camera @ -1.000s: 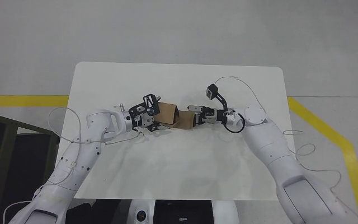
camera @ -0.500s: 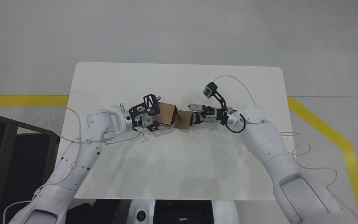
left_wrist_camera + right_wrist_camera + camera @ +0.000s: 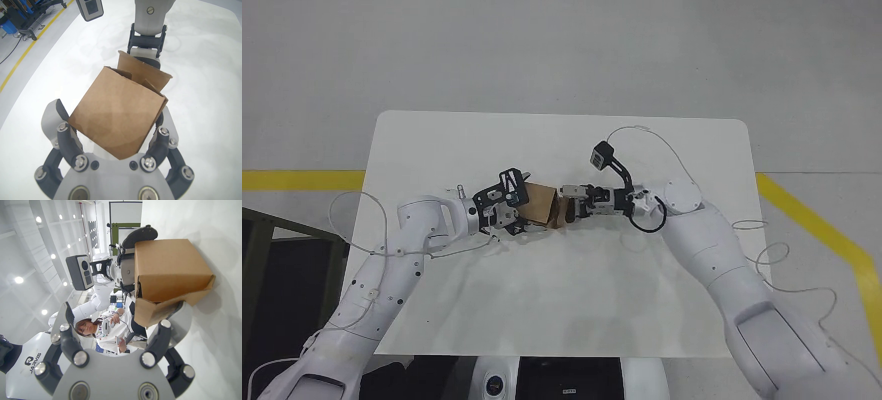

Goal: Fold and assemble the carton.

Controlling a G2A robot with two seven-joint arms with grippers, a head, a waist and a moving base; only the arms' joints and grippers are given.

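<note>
Change: R arm has come in toward the carton since the earlier frames. The end flap, then spread outward, is now pushed closer to the body, and the carton reads shorter from above. L arm and carton body: no shift noted.
Carton [image 3: 540,205] [image 3: 117,117] [image 3: 170,272]: brown cardboard, partly assembled, on its side. Sits between the two pincers. Closed end is in the L pincer, open end faces the R pincer. Contact w/ table not confirmable.
End flap [image 3: 143,73] [image 3: 151,311]: wide flap at the open end, between carton body and R pincer, bent but not closed. A smaller side flap [image 3: 123,74] is tucked inward at the mouth.
L pincer [image 3: 512,207] [image 3: 111,109]: open around the carton. One finger [image 3: 50,121] is on each side wall and the carton's corner is seated against the palm.
R pincer [image 3: 572,200] [image 3: 122,308] [image 3: 144,49]: spread wide, gripping nothing. One finger [image 3: 182,313] lies against the outer face of the end flap; the other stands clear of the carton.
Table [image 3: 662,290] [image 3: 198,94]: white top, beneath both pincers.
R wrist cam [image 3: 599,157] [image 3: 90,8]: dark unit on a bracket, just behind the R pincer.
Cable [image 3: 662,145]: thin loop on the table, behind the R pincer along its arm.
</note>
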